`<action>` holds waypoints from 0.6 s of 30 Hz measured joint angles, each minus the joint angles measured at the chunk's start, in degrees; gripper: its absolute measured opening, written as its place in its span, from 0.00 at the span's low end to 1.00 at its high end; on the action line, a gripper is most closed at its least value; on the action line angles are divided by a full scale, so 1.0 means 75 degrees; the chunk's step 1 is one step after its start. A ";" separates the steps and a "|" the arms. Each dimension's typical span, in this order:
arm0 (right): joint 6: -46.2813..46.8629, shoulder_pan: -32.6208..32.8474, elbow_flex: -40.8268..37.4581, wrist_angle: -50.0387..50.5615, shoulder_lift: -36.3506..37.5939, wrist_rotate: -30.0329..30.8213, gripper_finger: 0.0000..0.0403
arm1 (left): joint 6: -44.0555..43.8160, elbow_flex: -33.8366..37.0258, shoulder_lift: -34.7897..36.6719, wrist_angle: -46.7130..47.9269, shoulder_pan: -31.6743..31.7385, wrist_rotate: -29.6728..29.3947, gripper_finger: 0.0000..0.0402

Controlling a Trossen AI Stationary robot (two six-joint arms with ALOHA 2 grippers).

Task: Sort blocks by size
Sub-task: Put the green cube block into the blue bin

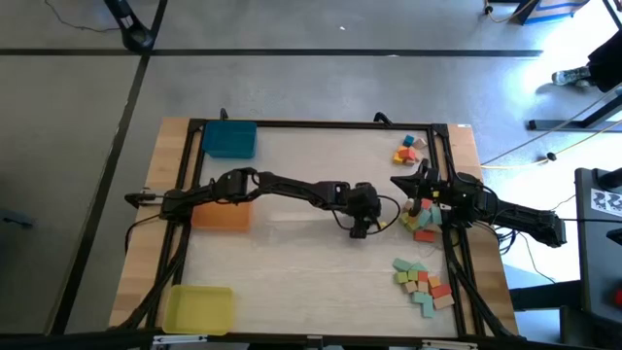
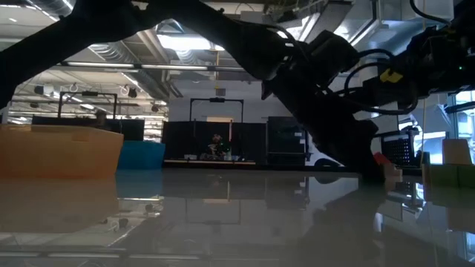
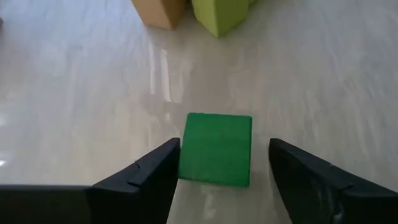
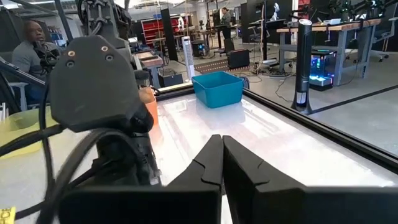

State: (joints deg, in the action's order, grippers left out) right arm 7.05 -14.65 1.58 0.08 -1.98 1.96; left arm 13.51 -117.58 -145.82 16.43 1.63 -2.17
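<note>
A green block [image 3: 217, 149] lies flat on the white table top [image 3: 74, 93], right of the table's middle. My left gripper [image 3: 221, 171] is open, slanting down over the block, with one finger on each side of it and small gaps between. In the high view the left gripper [image 1: 360, 226] covers this block. A tan block [image 3: 158, 11] and a yellow-green block [image 3: 221, 15] stand just beyond it. My right gripper [image 4: 221, 155] is shut and holds nothing; it waits folded at the table's right edge [image 1: 401, 183].
Three clusters of coloured blocks lie along the right side: far [image 1: 413, 148], middle [image 1: 423, 220] and near [image 1: 424, 283]. On the left side stand a blue tray [image 1: 230, 139], an orange tray [image 1: 222, 216] and a yellow tray [image 1: 198, 309]. A person sits beyond the table [image 4: 31, 50].
</note>
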 joint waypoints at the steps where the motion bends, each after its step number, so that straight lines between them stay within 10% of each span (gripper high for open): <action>1: 0.0000 0.0003 0.0000 0.0003 0.0000 0.0000 0.02 | 0.0082 0.0000 0.0000 -0.0040 -0.0003 0.0066 0.53; 10: 0.0000 0.0000 0.0000 0.0006 0.0000 0.0000 0.02 | 0.0202 -0.0008 0.0041 -0.0142 0.0032 0.0307 0.30; 18: -0.0003 0.0000 0.0000 0.0006 -0.0003 0.0000 0.02 | 0.0318 -0.0023 0.1137 0.1680 -0.0150 -0.0603 0.33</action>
State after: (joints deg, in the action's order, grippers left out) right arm 7.03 -14.66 1.58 0.12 -2.00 1.96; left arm 15.89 -117.75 -137.29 29.03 0.50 -6.69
